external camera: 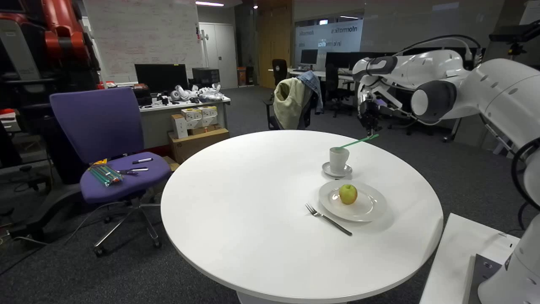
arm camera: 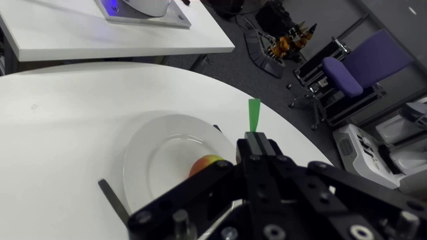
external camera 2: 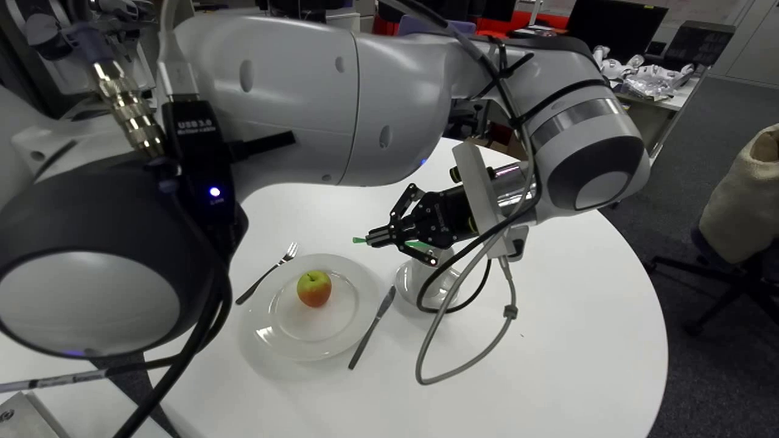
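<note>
Round white table [external camera: 236, 202]: green stick [external camera: 358, 141] pinched near the cup [external camera: 338, 161]

In an exterior view the gripper [external camera: 371, 133] pinches the stick, its lower end at the cup's rim, inside or not unclear. In an exterior view a knife [external camera 2: 372, 329] lies near the cup: small moves seem wise. In the wrist view the fingertips [arm camera: 252, 144] press on the stick; steady squeezing should prevent swivelling.
</note>
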Action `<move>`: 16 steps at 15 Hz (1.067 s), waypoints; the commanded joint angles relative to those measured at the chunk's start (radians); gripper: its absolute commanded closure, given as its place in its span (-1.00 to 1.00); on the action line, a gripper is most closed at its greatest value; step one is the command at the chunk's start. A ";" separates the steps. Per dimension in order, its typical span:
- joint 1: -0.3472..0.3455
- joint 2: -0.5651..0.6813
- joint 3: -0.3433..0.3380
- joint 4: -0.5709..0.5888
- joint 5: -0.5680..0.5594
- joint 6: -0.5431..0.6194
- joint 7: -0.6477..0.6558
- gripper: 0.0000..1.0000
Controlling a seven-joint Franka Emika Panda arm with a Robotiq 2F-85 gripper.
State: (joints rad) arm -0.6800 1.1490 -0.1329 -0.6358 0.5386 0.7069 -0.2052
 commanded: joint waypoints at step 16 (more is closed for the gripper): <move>-0.133 0.061 0.095 -0.005 0.427 0.002 0.632 1.00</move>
State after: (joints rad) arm -0.7987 1.1933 -0.0625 -0.6522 0.8957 0.6760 0.3258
